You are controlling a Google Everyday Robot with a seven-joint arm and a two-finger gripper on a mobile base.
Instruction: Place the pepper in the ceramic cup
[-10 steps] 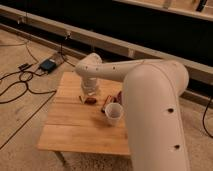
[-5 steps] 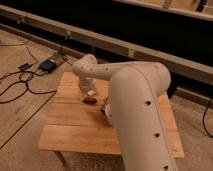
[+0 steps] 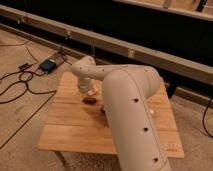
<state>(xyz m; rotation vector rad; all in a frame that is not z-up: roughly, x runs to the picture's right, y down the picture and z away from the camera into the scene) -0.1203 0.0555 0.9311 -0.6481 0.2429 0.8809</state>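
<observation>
Wooden surface holds the pepper, left of middle. Your gripper hangs just above, jaws spread wide, holding nothing. Go straight down and pinch softly; the arm hides the cup.

Matt planked wooden table, smooth off-white plastic arm, glossy pepper

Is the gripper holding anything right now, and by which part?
Nothing looks held. The gripper is open, low over the table, with the pepper lying on the wood just beneath it.
</observation>
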